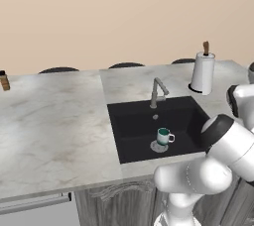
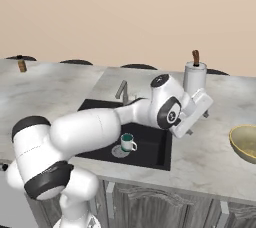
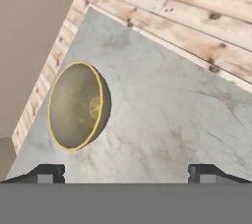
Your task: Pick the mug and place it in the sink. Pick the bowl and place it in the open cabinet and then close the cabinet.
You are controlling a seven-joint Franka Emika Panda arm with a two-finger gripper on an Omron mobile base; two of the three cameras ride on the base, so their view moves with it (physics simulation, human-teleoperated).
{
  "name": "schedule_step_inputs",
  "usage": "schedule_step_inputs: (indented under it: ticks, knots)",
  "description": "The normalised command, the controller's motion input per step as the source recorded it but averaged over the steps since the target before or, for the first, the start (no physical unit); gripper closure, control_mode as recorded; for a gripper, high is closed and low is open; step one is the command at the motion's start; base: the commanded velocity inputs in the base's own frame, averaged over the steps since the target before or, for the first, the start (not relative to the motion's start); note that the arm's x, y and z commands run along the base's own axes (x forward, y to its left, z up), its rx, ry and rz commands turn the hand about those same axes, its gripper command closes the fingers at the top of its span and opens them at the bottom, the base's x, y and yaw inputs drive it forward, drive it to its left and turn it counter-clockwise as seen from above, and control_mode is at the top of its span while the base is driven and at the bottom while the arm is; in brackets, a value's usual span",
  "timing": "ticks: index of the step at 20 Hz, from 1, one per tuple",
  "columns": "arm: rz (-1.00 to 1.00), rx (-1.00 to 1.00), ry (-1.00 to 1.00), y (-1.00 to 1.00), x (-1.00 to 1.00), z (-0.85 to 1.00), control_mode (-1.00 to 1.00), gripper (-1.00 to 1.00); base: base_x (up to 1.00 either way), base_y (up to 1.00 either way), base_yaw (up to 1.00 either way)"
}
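The white mug (image 1: 163, 136) with its teal interior stands upright in the black sink (image 1: 134, 126), near the round drain; it is also in the right base view as mug (image 2: 127, 142) in sink (image 2: 155, 147). The tan-olive bowl (image 2: 245, 142) sits on the counter at the far right edge. My gripper (image 2: 204, 113) hovers over the counter between sink and bowl, open and holding nothing. In the hand view the bowl (image 3: 76, 105) lies ahead, left of the gap between the fingertips (image 3: 47, 173), and my gripper (image 3: 125, 174) is apart from it. The cabinet is below the counter.
A grey faucet (image 1: 158, 91) rises behind the sink. A paper towel roll (image 1: 203, 71) stands at the back right. A small brown item (image 1: 4, 80) sits far left. The counter edge (image 3: 147, 36) drops to a wooden floor past the bowl.
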Motion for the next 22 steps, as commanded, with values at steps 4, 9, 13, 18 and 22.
schedule_step_inputs:
  ticks: [4, 9, 13, 18, 22]
  knots:
    - [0.03, 0.12, 0.00, -0.18, 0.23, -0.05, -1.00, -1.00, 0.00, 0.00, 0.00]
    - [-0.03, 0.04, 0.01, -0.19, 0.25, -0.07, -1.00, -1.00, 0.00, 0.00, 0.00]
    - [-0.18, 0.03, 0.04, -0.16, 0.20, -0.08, -1.00, -1.00, 0.00, 0.00, 0.00]
    - [-0.19, 0.04, 0.04, -0.20, 0.15, -0.08, -1.00, -1.00, 0.00, 0.00, 0.00]
    - [-0.13, 0.12, 0.02, -0.31, 0.10, -0.18, -1.00, -1.00, 0.00, 0.00, 0.00]
